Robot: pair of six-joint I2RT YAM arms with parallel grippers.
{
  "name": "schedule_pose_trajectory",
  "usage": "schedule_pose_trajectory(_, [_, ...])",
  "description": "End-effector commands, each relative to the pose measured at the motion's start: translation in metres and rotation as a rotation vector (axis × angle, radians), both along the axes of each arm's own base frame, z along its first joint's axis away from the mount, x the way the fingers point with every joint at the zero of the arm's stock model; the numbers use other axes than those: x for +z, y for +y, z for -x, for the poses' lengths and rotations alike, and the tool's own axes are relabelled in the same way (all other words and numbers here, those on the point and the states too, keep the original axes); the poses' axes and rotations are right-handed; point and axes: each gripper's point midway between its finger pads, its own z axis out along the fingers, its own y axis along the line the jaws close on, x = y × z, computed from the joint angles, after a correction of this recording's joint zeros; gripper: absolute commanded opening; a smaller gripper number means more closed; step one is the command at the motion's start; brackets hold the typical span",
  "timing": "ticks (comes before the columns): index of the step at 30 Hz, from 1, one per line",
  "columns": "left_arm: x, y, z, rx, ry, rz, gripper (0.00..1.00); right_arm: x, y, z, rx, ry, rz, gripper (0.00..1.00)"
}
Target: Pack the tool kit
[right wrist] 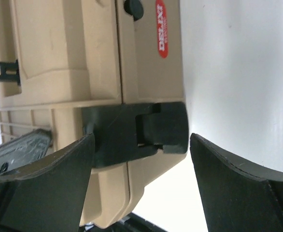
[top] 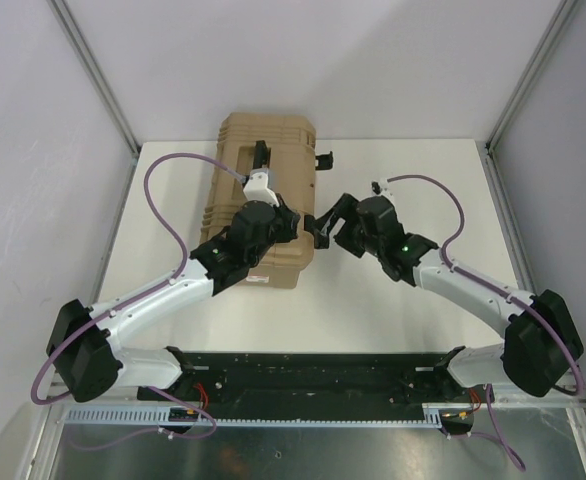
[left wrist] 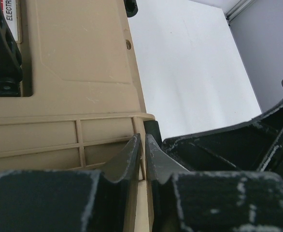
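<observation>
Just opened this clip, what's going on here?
Two robot arms are working on a large tan plastic toolbox, whose lid is down. The right gripper is open, with its fingers on either side of a black latch on the box's side. The left gripper sits at the lid's ribbed edge nearby, its fingers nearly together. No loose tools are in view, so this looks like the latching stage.

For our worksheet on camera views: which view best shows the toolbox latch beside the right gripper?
The right wrist view: the latch fills the middle, between the open fingers. The top external view shows it small, partly hidden by the right gripper. The left wrist view shows mostly the toolbox lid, at most a black sliver.
</observation>
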Motion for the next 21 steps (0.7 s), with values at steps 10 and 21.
schedule_pose_trajectory(10, [-0.196, 0.097, 0.117, -0.077, 0.662, -0.56, 0.16, -0.032, -0.007, -0.003, 0.033, 0.015, 0.208, 0.79])
schedule_pose_trajectory(21, [-0.195, 0.107, 0.116, -0.06, 0.687, -0.518, 0.15, 0.021, -0.009, -0.007, 0.015, -0.1, 0.19, 0.77])
